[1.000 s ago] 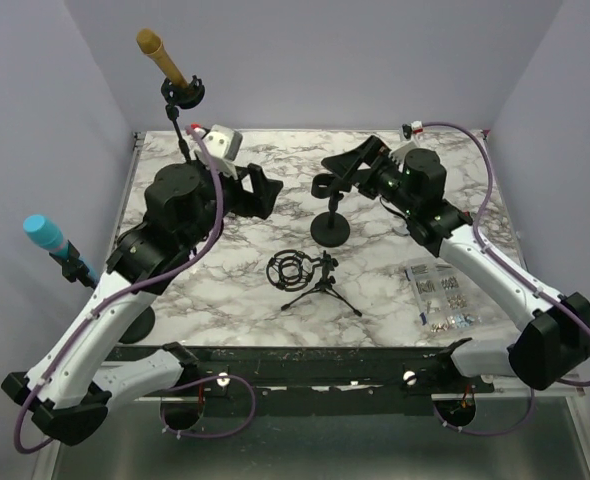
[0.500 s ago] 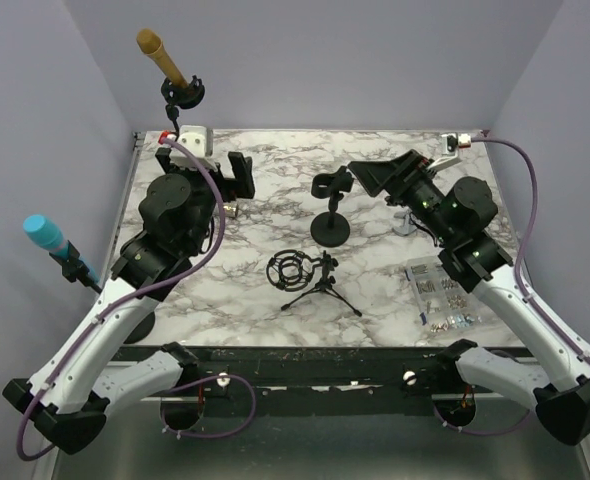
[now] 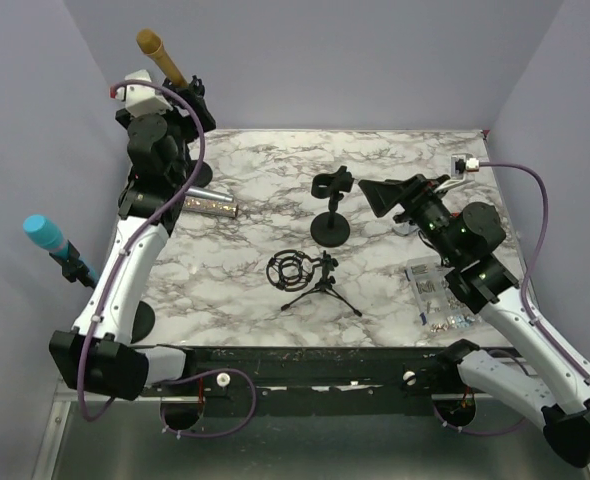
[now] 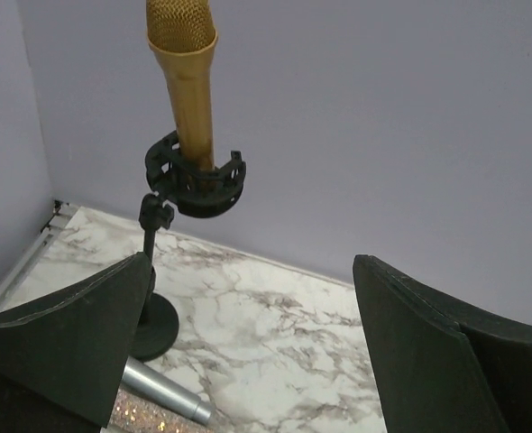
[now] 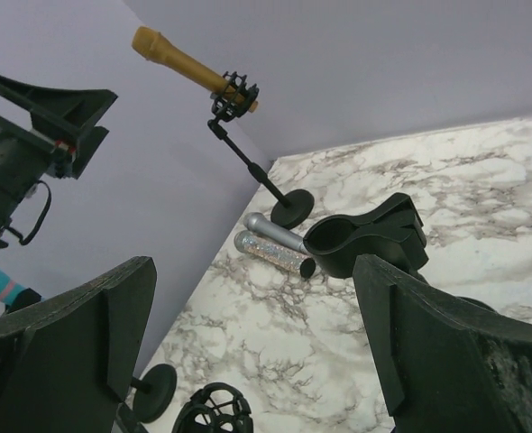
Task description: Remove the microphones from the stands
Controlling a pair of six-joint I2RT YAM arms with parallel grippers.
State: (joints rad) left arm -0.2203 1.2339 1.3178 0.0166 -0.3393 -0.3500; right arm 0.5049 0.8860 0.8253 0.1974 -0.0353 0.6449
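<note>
A gold microphone (image 3: 161, 55) sits tilted in a black shock mount (image 3: 187, 92) on a thin stand at the back left corner. In the left wrist view the microphone (image 4: 185, 72) and mount (image 4: 197, 176) are ahead, above and left of the gap between my fingers. My left gripper (image 3: 188, 112) is raised beside the mount, open and empty (image 4: 248, 361). My right gripper (image 3: 395, 193) is open and empty (image 5: 252, 352), just right of an empty clip stand (image 3: 331, 205). The right wrist view also shows the gold microphone (image 5: 189, 65) far off.
A blue microphone (image 3: 47, 235) stands on a stand at the left edge. A silver and a glitter microphone (image 3: 210, 205) lie on the marble near the left stand's base. A tripod with a shock mount (image 3: 305, 275) lies centre front. A bag of parts (image 3: 440, 295) lies at the right.
My left arm has swung up and back-left, from over the table to beside the gold microphone's mount. My right gripper has drawn back to the right of the clip stand.
</note>
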